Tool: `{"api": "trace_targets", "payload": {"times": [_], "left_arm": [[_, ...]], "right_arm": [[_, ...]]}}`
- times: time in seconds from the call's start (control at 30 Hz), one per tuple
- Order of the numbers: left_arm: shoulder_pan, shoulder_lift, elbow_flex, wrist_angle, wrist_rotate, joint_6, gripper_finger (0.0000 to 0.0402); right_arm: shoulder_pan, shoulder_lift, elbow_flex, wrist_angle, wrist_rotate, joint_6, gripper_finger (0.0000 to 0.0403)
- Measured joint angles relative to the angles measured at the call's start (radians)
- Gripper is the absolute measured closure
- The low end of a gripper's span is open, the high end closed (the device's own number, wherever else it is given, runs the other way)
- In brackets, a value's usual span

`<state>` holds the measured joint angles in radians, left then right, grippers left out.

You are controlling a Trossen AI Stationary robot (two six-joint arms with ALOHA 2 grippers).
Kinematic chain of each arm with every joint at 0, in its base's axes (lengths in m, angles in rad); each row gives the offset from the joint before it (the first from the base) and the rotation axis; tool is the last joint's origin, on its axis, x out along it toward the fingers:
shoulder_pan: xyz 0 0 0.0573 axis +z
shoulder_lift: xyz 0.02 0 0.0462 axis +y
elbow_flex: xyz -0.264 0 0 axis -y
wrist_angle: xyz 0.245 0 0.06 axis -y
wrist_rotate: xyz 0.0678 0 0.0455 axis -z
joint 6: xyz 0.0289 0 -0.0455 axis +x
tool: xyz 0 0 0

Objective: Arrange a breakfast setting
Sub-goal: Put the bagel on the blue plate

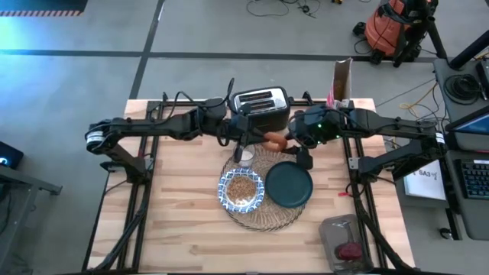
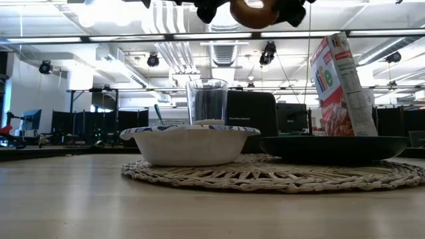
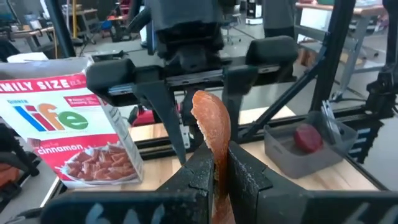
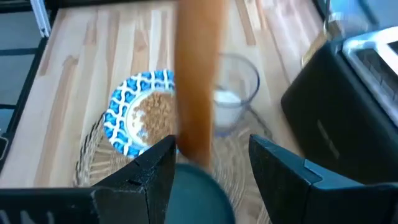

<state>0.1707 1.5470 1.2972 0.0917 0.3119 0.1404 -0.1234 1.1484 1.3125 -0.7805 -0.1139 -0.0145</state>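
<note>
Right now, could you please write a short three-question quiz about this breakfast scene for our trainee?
1. True or false: the left claw is shut on the brown ring-shaped pastry.
2. Which one is empty? A: the blue-and-white patterned bowl. B: the dark teal plate.
3. Fill in: the right claw stands ____ with a finger on either side of the pastry.
Key: 1 true; 2 B; 3 open.
</note>
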Motion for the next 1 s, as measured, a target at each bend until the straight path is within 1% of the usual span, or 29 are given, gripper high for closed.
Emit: {"api": "trace_targets", "payload": {"times": [0.2, 0.33, 0.5, 0.6, 0.87, 0.93, 1.0], "left_arm": [[0.000, 0.009, 0.000, 0.032, 0.000, -0.017, 0.0389], [0.000, 0.012, 0.000, 0.032, 0.001, -0.017, 0.0389], [0.000, 0.016, 0.000, 0.050, 0.001, -0.019, 0.0389], [0.000, 0.017, 0.000, 0.053, 0.001, -0.019, 0.0389], [-0.001, 0.017, 0.000, 0.049, 0.006, -0.020, 0.0389], [-0.002, 0.017, 0.000, 0.049, 0.017, -0.029, 0.0389], [-0.008, 0.017, 0.000, 0.048, 0.019, -0.050, 0.0387]], "right_arm": [[0.000, 0.000, 0.000, 0.078, -0.003, -0.052, 0.0211], [0.000, 0.000, 0.000, 0.105, -0.046, -0.065, 0.0211], [0.002, 0.000, 0.000, 0.112, -0.074, -0.064, 0.0217], [0.002, 0.000, 0.000, 0.110, -0.074, -0.057, 0.0242], [0.001, 0.000, 0.000, 0.106, -0.070, -0.046, 0.0354], [0.001, 0.000, 0.000, 0.106, -0.070, -0.045, 0.0372], [0.001, 0.000, 0.000, 0.105, -0.072, -0.045, 0.0378]]}}
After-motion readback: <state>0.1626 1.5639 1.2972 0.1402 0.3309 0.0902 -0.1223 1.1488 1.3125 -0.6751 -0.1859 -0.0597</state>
